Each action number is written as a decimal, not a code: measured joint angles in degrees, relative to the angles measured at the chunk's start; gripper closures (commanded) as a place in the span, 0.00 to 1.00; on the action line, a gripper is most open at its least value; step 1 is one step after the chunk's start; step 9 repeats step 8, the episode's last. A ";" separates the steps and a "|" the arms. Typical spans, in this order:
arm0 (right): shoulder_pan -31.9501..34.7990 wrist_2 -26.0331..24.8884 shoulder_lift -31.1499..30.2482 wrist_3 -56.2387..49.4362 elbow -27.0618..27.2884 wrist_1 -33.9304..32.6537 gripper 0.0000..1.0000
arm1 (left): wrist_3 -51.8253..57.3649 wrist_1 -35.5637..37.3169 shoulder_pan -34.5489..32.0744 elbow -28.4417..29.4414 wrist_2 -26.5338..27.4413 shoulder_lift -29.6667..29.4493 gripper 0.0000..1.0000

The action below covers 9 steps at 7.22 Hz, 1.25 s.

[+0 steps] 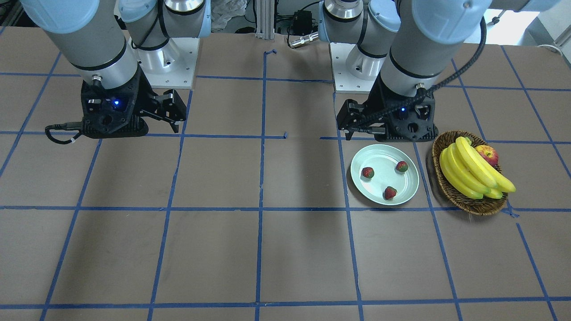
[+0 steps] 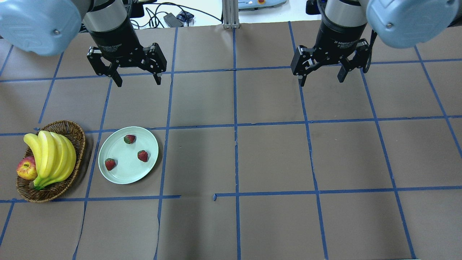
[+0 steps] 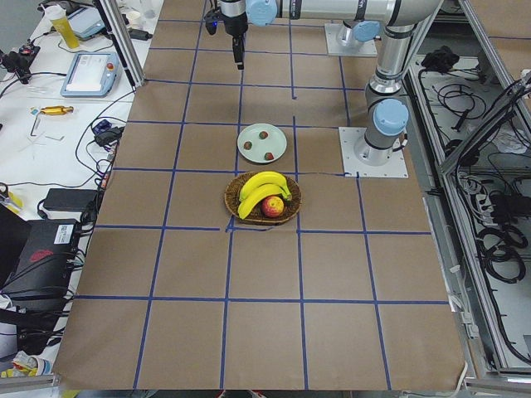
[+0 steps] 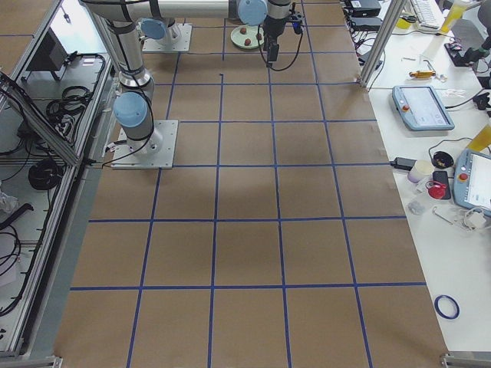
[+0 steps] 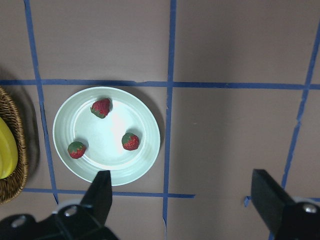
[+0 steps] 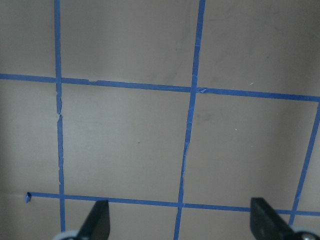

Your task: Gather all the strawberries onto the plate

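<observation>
- Currently, three strawberries [image 2: 143,156] lie inside the plate [image 2: 124,170], apart from one another.
- Plate: on the bench [image 2: 274,159], just beside a wicker basket [image 2: 78,142] holding bananas [image 2: 50,155] and an apple [image 2: 26,169].
- Left claw [image 2: 139,83]: wide open, empty.
- Right claw [image 2: 321,82]: wide open, empty.

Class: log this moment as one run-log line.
strawberries: three on plate | left gripper: open, empty | right gripper: open, empty | task: looks complete
</observation>
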 measured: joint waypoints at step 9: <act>-0.08 0.02 -0.31 0.05 -0.48 0.22 0.00 | -0.29 3.80 0.71 -4.63 0.15 1.45 0.00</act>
